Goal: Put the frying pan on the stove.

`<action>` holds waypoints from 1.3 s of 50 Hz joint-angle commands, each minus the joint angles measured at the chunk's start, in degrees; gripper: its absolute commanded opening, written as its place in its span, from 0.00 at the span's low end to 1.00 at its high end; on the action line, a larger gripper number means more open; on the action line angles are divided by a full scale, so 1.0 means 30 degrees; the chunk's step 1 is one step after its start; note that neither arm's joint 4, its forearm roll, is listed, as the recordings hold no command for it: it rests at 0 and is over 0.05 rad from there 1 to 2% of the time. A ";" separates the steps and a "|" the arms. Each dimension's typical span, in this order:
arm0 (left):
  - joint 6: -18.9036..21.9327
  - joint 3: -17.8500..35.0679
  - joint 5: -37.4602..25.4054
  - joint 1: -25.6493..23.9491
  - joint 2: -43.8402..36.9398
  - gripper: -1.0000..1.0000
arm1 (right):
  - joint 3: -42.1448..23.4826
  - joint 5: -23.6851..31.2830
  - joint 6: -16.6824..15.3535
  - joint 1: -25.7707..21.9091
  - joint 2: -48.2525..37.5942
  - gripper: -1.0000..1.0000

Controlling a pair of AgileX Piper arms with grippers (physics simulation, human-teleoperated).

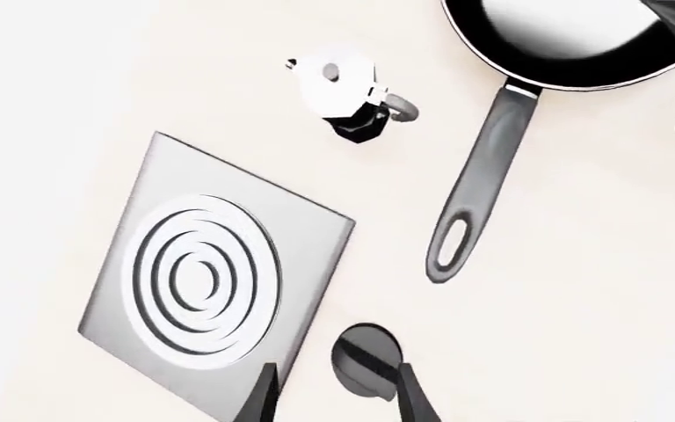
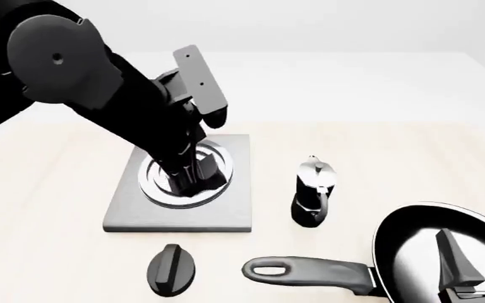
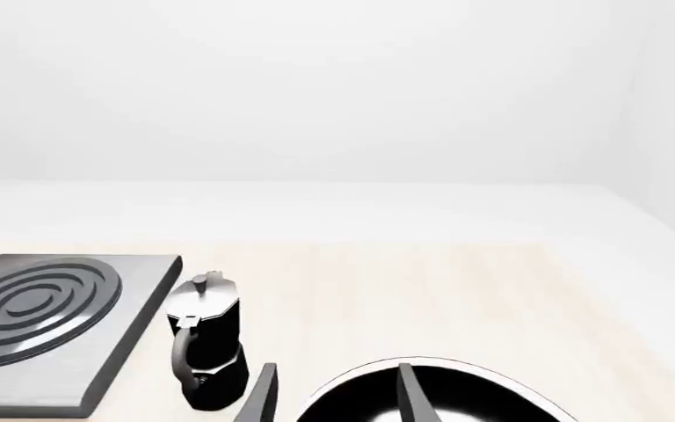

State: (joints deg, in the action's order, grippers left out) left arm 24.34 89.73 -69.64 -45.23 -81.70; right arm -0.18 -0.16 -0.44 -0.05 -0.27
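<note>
Frying pan (image 2: pixel 444 252) at the near right, under the right gripper (image 2: pixel 479 265); handle running sideways, loop end toward the left gripper (image 2: pixel 196 173). Right gripper spread apart over the pan's bowl, clasping nothing. Farther off, left gripper above the stove (image 2: pixel 184 208), fingers apart, unladen.

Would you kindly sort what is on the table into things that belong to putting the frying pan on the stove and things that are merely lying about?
Belonging to the job:
- frying pan, near right
- stove, left of centre

Just lying about:
- moka pot, standing between the two
- knob, in front of the stove
</note>
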 commanded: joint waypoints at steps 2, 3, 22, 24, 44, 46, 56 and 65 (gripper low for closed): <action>0.0987 0.0781 -0.0087 -0.0533 -0.1805 1.00 | 0.0000 0.0000 0.0001 -0.0006 -0.0001 1.00; 0.0987 0.0783 -0.0087 -0.0533 -0.1806 1.00 | 0.0000 0.0000 0.0001 -0.0006 -0.0001 1.00; -0.0099 0.1763 -0.0087 -0.2347 -0.3603 1.00 | 0.0000 0.0000 -0.0004 -0.0004 0.0000 1.00; -0.0133 0.1866 -0.0087 -0.2443 -0.3754 1.00 | 0.0000 0.0000 -0.0004 -0.0002 0.0000 1.00; -0.0377 0.1881 -0.0087 -0.3358 -0.4229 1.00 | 0.0000 0.0000 0.0000 0.0000 0.0000 1.00; -0.0451 0.1927 -0.0087 -0.3488 -0.4281 1.00 | 0.0000 0.0002 0.0000 -0.0002 -0.0002 1.00; -0.0896 0.1826 -0.0086 -0.4431 -0.4620 1.00 | 0.0000 0.0001 -0.0001 0.0003 -0.0001 1.00; -0.1088 0.2227 -0.0083 -0.5028 -0.5106 1.00 | 0.0000 0.0001 0.0000 0.0000 -0.0002 1.00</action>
State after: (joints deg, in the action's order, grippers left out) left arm 21.73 95.69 -69.89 -58.33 -95.64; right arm -0.18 -0.16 -0.44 -0.05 -0.27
